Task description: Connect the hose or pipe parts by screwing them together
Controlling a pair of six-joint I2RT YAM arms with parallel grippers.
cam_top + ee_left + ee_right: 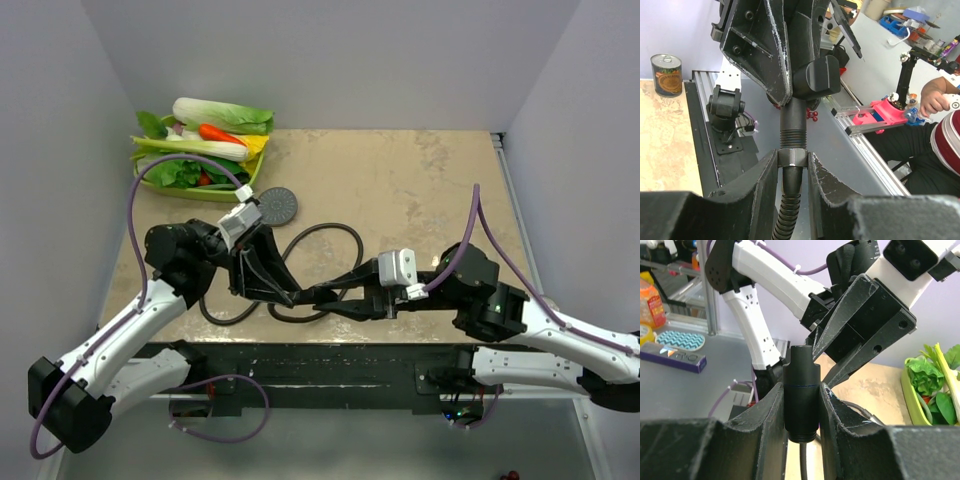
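Both grippers meet above the table's near middle. My left gripper (298, 295) (792, 160) is shut on the hex end nut (792, 157) of the dark ribbed hose (787, 216). A threaded stub (792, 133) rises from that nut toward a black cylinder (816, 76). My right gripper (328, 297) (801, 395) is shut on that black cylindrical fitting (801, 390), which has a threaded end nearest the camera. The rest of the hose (333, 230) loops on the table. The shower head (278, 205) lies face up at the back left, apart from both grippers.
A green tray of vegetables (195, 160) (926, 385) stands at the back left corner. A tin can (666, 75) sits near the table's front edge. Purple cables (135, 215) arch over both arms. White walls close in three sides.
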